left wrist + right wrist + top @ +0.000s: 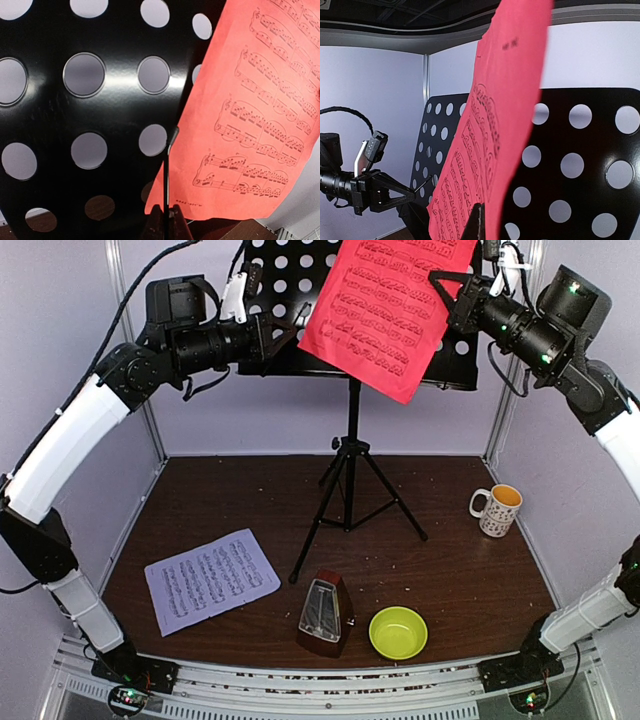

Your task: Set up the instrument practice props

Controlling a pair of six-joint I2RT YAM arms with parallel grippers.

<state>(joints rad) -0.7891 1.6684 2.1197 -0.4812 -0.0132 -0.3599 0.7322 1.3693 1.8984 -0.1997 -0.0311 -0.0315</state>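
Partly done.
Red sheet (385,305) is held at music stand (352,420) by right gripper (441,286), stand's page-holder arm clamped by left gripper (284,337) (white sheet (210,580), metronome (323,612) unplaced).

Metronome (325,612) just left of bowl (398,632)

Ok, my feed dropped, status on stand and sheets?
Left gripper shut on music stand's page-holder arm. Right gripper shut on red sheet, hanging tilted. White sheet flat on table. No obstruction at stand.
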